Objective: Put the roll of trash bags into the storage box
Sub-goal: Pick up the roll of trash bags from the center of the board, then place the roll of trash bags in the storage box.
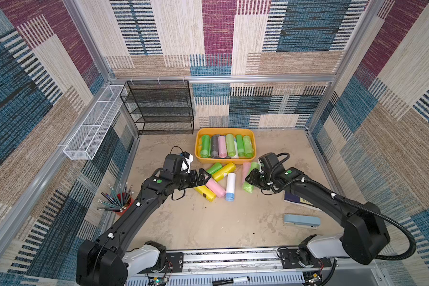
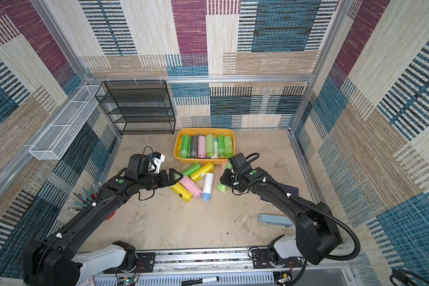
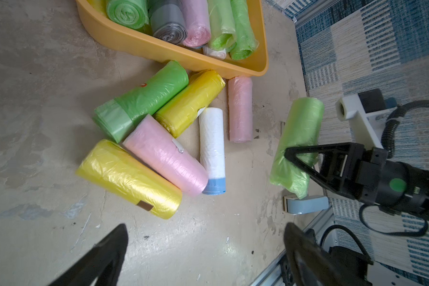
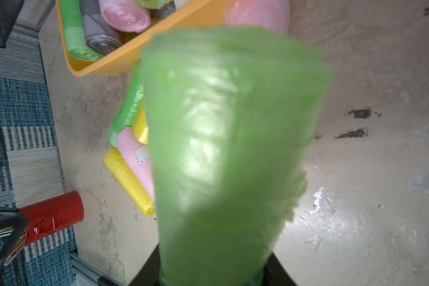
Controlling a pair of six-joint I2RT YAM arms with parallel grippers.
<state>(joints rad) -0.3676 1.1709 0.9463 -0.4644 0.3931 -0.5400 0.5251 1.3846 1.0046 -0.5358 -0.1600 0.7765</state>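
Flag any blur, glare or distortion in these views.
Right wrist view: the green roll fills the frame, out of focus; glare patch on the table. Left wrist view: sharp, with a soft sheen on the table. Both top views: sharp, evenly lit, walls splayed as by a wide lens.

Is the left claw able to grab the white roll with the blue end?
Probably yes. The left gripper is open and close by. Nothing covers the white roll, and one long side is bare; only the big pink roll touches the other.
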